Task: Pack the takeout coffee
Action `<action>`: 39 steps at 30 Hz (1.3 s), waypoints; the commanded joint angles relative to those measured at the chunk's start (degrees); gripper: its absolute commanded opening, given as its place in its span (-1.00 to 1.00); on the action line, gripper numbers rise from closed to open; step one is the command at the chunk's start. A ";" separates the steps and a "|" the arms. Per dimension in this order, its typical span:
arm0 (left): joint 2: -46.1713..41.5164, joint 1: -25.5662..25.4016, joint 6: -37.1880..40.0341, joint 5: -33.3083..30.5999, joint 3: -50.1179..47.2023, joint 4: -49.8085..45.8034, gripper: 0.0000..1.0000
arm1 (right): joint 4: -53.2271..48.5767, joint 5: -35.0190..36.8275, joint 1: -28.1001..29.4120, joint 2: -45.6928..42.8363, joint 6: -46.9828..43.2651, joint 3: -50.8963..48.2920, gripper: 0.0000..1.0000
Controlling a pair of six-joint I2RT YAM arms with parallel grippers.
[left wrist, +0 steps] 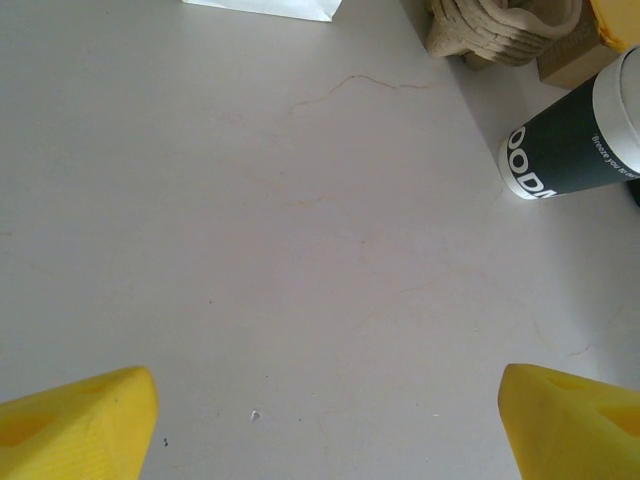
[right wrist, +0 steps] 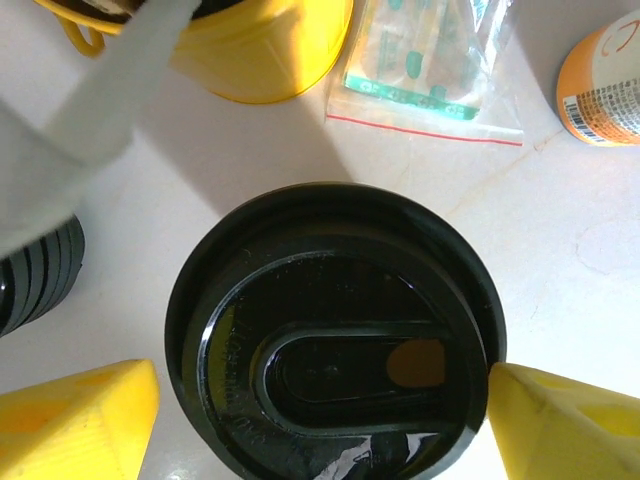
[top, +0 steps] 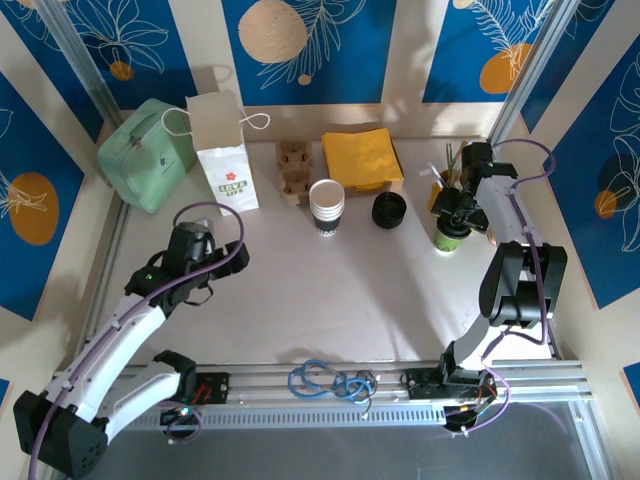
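The takeout coffee (top: pixel 449 238), a light green cup with a round black lid (right wrist: pixel 335 335), stands upright at the right side of the table. My right gripper (top: pixel 458 216) hangs right over it, open (right wrist: pixel 320 425). Its yellow fingers (right wrist: pixel 75 420) straddle the lid. The left one stands a little off the rim and the right one sits at the rim's edge. Over on the left, my left gripper (top: pixel 190 245) is open (left wrist: pixel 325 425) above bare tabletop with nothing between its fingers.
A white paper bag (top: pixel 224 150) and a green lunch bag (top: pixel 150 155) stand at the back left. Pulp carriers (top: pixel 295 170), yellow napkins (top: pixel 362 158), stacked cups (top: pixel 327 205) and loose black lids (top: pixel 389 210) fill the back middle. A yellow holder (right wrist: pixel 260 50), a sachet pack (right wrist: pixel 430 60) and an orange bottle (right wrist: pixel 605 75) crowd the coffee.
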 commanded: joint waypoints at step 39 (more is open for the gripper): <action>12.77 0.27 -1.59 7.64 10.46 8.99 0.45 | 21.82 -13.50 32.12 -29.32 12.69 -23.02 0.76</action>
